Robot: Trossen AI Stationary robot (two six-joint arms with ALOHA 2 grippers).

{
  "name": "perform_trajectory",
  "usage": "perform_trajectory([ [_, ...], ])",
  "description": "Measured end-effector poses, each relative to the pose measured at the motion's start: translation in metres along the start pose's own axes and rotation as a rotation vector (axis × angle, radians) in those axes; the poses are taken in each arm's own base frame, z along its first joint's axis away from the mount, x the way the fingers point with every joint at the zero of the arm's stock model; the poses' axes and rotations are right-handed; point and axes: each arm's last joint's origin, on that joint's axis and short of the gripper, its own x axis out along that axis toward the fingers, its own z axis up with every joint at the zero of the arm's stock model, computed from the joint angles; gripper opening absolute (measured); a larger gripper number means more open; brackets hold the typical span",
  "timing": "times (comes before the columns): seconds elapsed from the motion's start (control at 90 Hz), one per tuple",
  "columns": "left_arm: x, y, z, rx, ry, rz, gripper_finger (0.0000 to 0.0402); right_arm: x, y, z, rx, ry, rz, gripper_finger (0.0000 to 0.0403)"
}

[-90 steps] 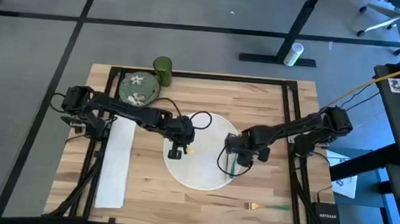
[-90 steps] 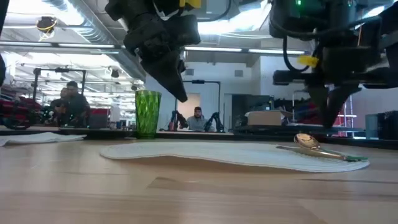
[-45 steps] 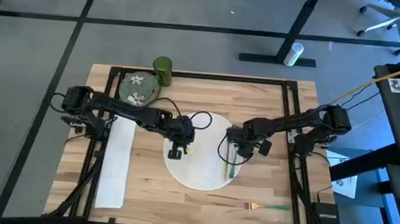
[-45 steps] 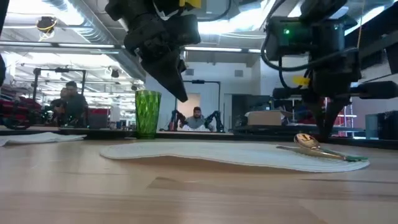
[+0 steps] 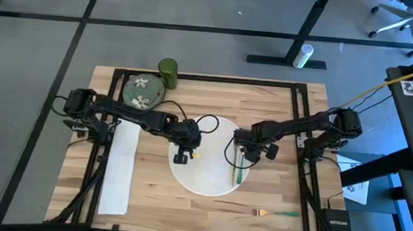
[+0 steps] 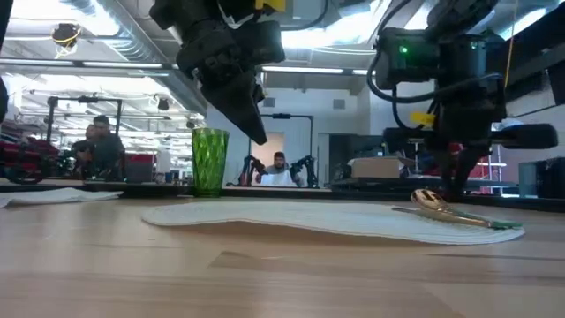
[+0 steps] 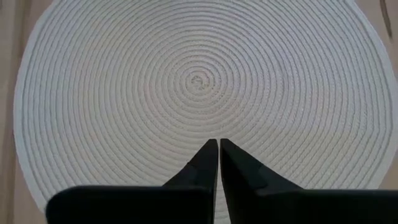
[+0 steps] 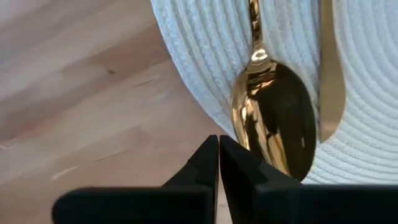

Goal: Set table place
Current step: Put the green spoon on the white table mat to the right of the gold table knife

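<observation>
A round white woven placemat [image 5: 206, 175] lies in the middle of the light-wood table [image 5: 279, 113]. On the mat's right part lies a gold spoon [image 8: 273, 121] with a green handle [image 5: 238, 176], its bowl toward the far edge. A second gold utensil [image 8: 329, 81] lies beside it. My right gripper [image 8: 219, 138] is shut, low over the mat's far-right edge, right by the spoon's bowl [image 6: 433, 201]. My left gripper [image 7: 219, 142] is shut and hangs well above the mat's left part [image 6: 258, 137], touching nothing. My right gripper points down with its shut fingertips [image 6: 452, 184] close beside the far side of the spoon's bowl. I cannot tell whether they touch it. The spoon lies flat on the placemat.
A green cup [image 5: 167, 73] and a flowered plate [image 5: 144, 91] stand at the far left. A white napkin [image 5: 119, 169] lies along the left side. A green-handled fork [image 5: 272, 213] lies near the front edge. Bare wood shows at the far right.
My right gripper has moved a little toward the table's far edge, from over the spoon to beside its bowl, and has come lower. The spoon has stayed where it was on the placemat.
</observation>
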Motion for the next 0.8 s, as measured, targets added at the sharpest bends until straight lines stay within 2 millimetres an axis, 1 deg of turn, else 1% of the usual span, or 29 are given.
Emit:
perform_trajectory([
  [0.8, 0.0, 0.0, -0.0001, 0.001, 0.001, 0.0, 0.0, 0.0, -0.0027, 0.0012, 0.025, -0.012, -0.028, 0.0],
])
